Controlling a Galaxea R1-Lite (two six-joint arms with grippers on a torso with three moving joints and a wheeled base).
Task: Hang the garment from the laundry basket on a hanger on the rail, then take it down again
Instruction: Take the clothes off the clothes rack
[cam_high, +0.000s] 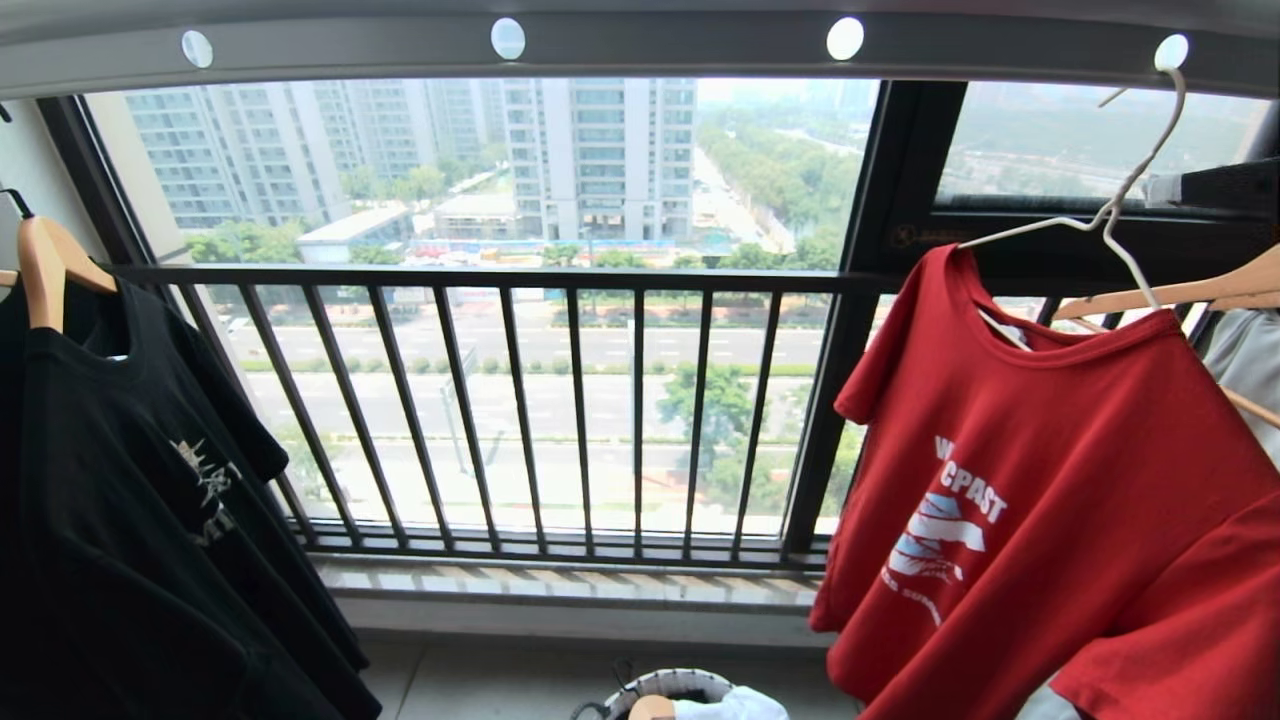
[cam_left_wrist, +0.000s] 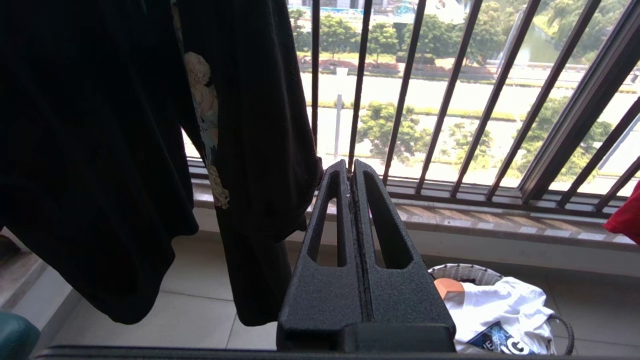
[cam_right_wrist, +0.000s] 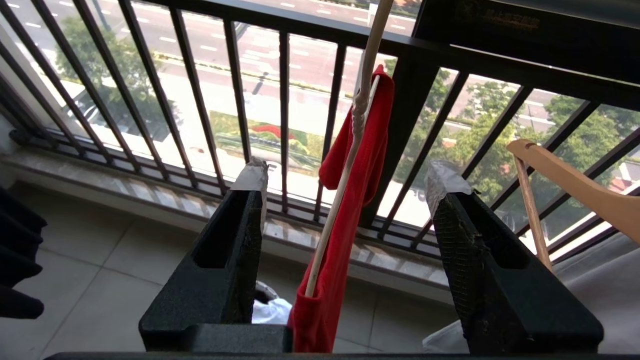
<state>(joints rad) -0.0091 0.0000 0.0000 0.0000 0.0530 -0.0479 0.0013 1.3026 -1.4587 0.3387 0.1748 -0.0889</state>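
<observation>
- Rail (cam_high: 640, 45), top of frame: carries everything by its holes.
- Shirt (cam_high: 1050, 500), right: hung on the hanger (cam_high: 1120, 205), so takedown comes next.
- My right gripper (cam_right_wrist: 350, 192): jaws apart astride the hanger wire, gripping nothing.
- My left gripper (cam_left_wrist: 350, 172): closed, empty, parked.

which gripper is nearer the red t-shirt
Right. The right gripper stands open with the red T-shirt and its white wire hanger hanging between its fingers. The left gripper is shut, beside the black T-shirt, with only a red edge far off.
</observation>
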